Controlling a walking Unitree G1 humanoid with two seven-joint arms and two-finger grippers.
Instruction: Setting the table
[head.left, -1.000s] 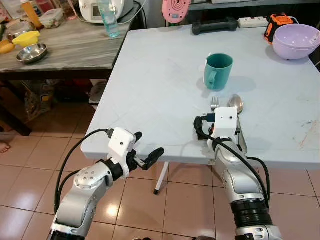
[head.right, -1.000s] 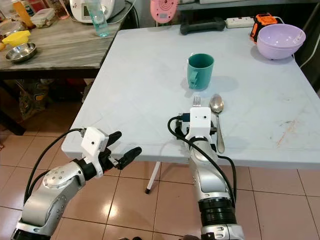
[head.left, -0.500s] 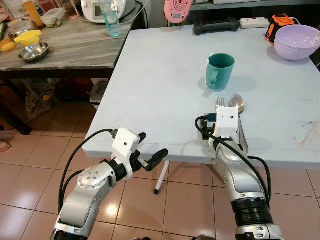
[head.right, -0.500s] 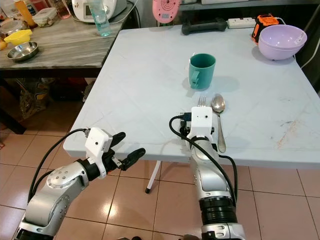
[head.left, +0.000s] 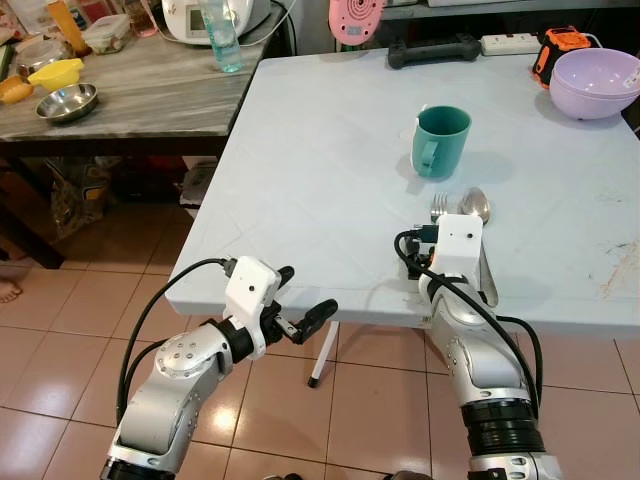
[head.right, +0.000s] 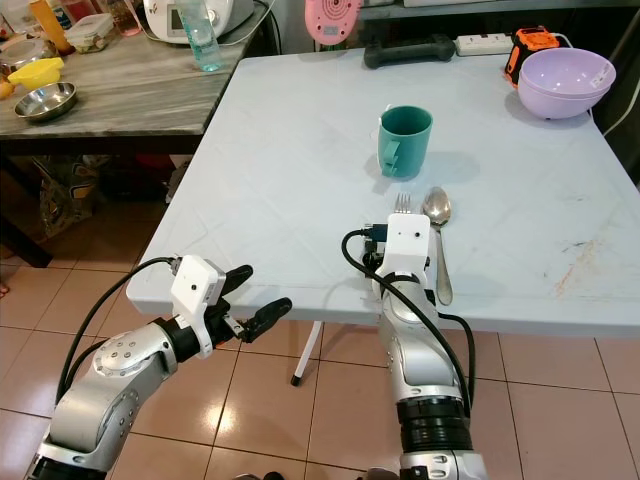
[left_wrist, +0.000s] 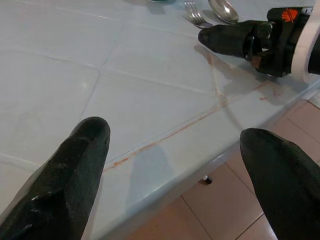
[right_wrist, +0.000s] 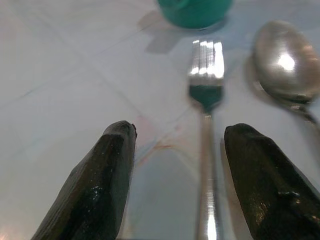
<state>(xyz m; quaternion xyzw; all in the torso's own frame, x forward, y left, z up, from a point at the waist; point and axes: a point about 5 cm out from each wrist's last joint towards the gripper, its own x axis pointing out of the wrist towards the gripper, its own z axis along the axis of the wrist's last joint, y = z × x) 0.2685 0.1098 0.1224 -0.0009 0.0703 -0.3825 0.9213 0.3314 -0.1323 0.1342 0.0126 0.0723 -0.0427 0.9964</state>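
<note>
No legible text, labels, brand names or numbers were found on anything in view; markings on the distant bottles and containers were too small to read.

Bright even daylight, blurry wrist close-ups

Teal mug (head.left: 441, 140) beyond fork (head.left: 439, 207), spoon (head.left: 475, 205)

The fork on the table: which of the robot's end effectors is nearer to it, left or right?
Right. The right end effector sits over the fork, fingers open around its handle; the left end effector hovers off the table's near edge.
</note>
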